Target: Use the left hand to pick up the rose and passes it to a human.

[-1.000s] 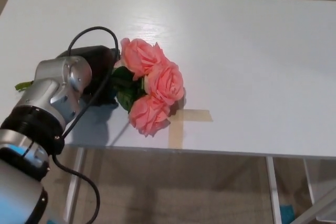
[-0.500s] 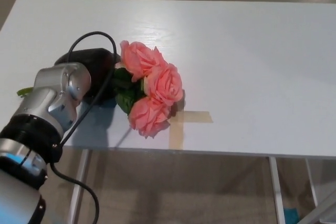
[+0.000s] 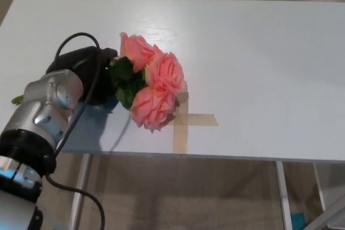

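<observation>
Left hand (image 3: 86, 74), black, is closed around the stem end of the rose (image 3: 153, 87). Three pink blooms and dark green leaves are carried just to the hand's right, above the white table (image 3: 259, 57). Tan tape cross (image 3: 186, 122) is seen beyond and below the blooms, near the table's front edge.

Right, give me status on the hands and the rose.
Left hand shut on the rose bunch, blooms over the table near the tape cross. Right hand not in view. No person in sight, nothing in the way.
</observation>
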Robot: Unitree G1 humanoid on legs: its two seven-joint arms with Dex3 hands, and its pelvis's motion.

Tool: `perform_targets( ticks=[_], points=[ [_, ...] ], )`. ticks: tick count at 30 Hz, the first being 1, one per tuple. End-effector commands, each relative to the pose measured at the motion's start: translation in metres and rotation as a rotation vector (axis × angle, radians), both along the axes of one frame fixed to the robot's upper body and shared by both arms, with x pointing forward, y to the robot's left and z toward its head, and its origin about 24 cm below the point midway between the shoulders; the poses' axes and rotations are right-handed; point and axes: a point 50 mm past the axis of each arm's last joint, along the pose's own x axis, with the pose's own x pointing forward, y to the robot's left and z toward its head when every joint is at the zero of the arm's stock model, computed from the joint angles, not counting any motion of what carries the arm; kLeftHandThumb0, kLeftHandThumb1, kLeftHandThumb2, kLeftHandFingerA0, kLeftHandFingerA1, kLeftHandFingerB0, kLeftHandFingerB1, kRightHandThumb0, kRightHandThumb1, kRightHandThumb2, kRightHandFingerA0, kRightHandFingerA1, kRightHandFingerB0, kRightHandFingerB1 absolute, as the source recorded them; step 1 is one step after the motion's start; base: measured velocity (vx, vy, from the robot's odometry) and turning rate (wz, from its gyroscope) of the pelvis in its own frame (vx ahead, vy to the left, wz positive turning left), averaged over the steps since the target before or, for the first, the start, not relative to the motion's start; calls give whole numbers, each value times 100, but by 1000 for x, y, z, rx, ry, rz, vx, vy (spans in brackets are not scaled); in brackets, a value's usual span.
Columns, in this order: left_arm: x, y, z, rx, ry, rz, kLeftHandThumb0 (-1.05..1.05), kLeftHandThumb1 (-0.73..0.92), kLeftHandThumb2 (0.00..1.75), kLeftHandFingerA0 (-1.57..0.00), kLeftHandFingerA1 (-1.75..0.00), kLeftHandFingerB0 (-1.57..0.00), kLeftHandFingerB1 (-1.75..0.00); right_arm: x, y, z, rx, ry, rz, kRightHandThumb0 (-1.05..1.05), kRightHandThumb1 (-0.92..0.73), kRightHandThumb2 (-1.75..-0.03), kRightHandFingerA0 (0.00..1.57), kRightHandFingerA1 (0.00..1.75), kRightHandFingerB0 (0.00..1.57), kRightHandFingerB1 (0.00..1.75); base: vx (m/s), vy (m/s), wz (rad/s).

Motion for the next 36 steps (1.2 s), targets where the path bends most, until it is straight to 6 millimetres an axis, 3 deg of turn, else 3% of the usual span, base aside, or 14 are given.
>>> perform_targets(
  ticks=[1, 2, 4, 5, 6, 7, 14, 15, 17, 18, 19, 27, 28, 36],
  points=[
    [3, -1, 13, -167, -161, 41, -27, 80, 67, -72, -151, -78, -55, 3, -3, 2, -1, -5, -8, -39, -72, -61, 49, 37, 42, 35, 0, 0, 0],
    [3, -1, 15, -177, -173, 37, -27, 80, 67, -72, -151, -78, -55, 3, -3, 2, 0, -4, -10, -39, -72, -61, 49, 37, 42, 35, 0, 0, 0],
    [3, -1, 24, -216, -199, 21, -24, 80, 64, -65, -157, -70, -107, 1, -3, 1, 1, -1, -12, -39, -72, -61, 49, 37, 42, 35, 0, 0, 0],
    [3, -2, 30, -251, -211, 10, -23, 81, 64, -63, -158, -68, -112, -2, -4, 0, 0, 4, -13, -39, -72, -61, 49, 37, 42, 35, 0, 0, 0],
    [3, -2, 33, -263, -218, 6, -23, 81, 64, -63, -158, -68, -112, -1, -4, 0, -1, 4, -13, -39, -72, -61, 49, 37, 42, 35, 0, 0, 0],
    [2, -2, 37, -295, -224, -6, -23, 81, 63, -62, -159, -77, -93, -5, -4, -1, -3, 11, -10, -39, -71, -61, 50, 37, 42, 35, 0, 0, 0],
    [7, -9, 68, -398, -301, -49, -23, 81, 63, -62, -159, -74, -101, 4, -5, 3, -10, -8, -7, -39, -71, -61, 50, 38, 42, 35, 0, 0, 0],
    [7, -10, 72, -400, -314, -56, -23, 79, 66, -68, -151, -82, -74, 4, -5, 4, -7, -10, -12, -39, -71, -61, 50, 38, 42, 35, 0, 0, 0],
    [6, -10, 73, -399, -321, -59, -24, 78, 67, -72, -144, -85, -64, 2, -4, 2, -2, -5, -17, -39, -71, -61, 50, 38, 42, 35, 0, 0, 0],
    [6, -11, 76, -409, -331, -58, -24, 82, 64, -84, -117, -74, -48, 2, -4, 2, 0, -5, -19, -39, -71, -61, 50, 38, 42, 35, 0, 0, 0],
    [6, -12, 80, -424, -344, -57, -24, 82, 64, -84, -117, -74, -48, 1, -4, 2, 2, -6, -23, -39, -71, -61, 50, 38, 42, 35, 0, 0, 0],
    [6, -12, 98, -634, -353, -66, -18, 84, 65, -85, -127, -81, -71, 9, -2, 5, -5, -20, -10, -39, -71, -61, 50, 38, 41, 35, 0, 0, 0],
    [5, -13, 102, -770, -338, -52, -16, 86, 67, -83, -140, -67, -111, 7, -4, 4, -2, -16, -17, -39, -71, -61, 50, 38, 42, 35, 0, 0, 0],
    [6, -14, 94, -1090, -225, 5, -20, 81, 70, -82, -150, -69, -114, 1, -4, 2, 1, -2, -17, -39, -72, -61, 50, 37, 41, 34, 0, 0, 0]
  ],
)
